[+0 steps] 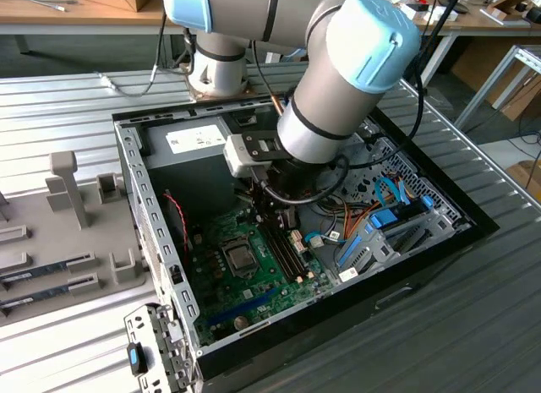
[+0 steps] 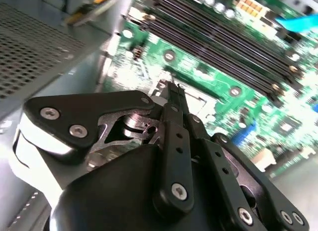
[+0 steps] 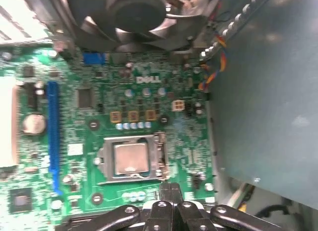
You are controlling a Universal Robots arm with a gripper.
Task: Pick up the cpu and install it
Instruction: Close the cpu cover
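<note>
Where a ribbed metal table (image 1: pixel 68 106) stands before wooden benches (image 1: pixel 76 21) at the back of the room, an open computer case (image 1: pixel 473 232) lies on it, with a grey holder tray (image 1: pixel 34 232) at the exterior view's left. The arm (image 1: pixel 338 63) reaches into the case. On the green board (image 1: pixel 215 283) the cpu (image 3: pixel 131 159) sits in its socket, and the gripper (image 3: pixel 169 187) hangs near the socket's edge, fingers pressed together, holding nothing.

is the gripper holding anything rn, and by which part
Nothing: the gripper is shut and empty; the cpu lies in its socket.
</note>
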